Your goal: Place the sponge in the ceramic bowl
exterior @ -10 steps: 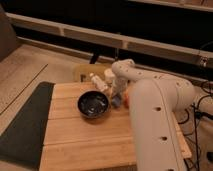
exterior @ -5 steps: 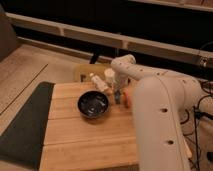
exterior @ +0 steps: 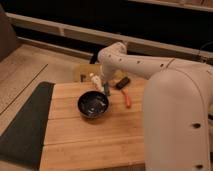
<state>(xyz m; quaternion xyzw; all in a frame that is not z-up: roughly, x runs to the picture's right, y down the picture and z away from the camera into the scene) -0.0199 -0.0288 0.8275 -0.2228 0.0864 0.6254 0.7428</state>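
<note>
My end effector [exterior: 102, 84] raised just behind the ceramic bowl [exterior: 93, 105], grip I cannot tell, blue-grey sponge [exterior: 107, 89] (small, upright) beside it.

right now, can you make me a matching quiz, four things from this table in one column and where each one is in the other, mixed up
Things:
1. bowl
2. orange stick
3. black block
4. gripper

Places:
a. lying on the wood just right of the bowl
b. near the far edge, behind the orange stick
c. just beyond the bowl's far rim, at the sponge
d. middle of the wooden table, right of the dark mat

Pairs: 1-d, 2-a, 3-b, 4-c
</note>
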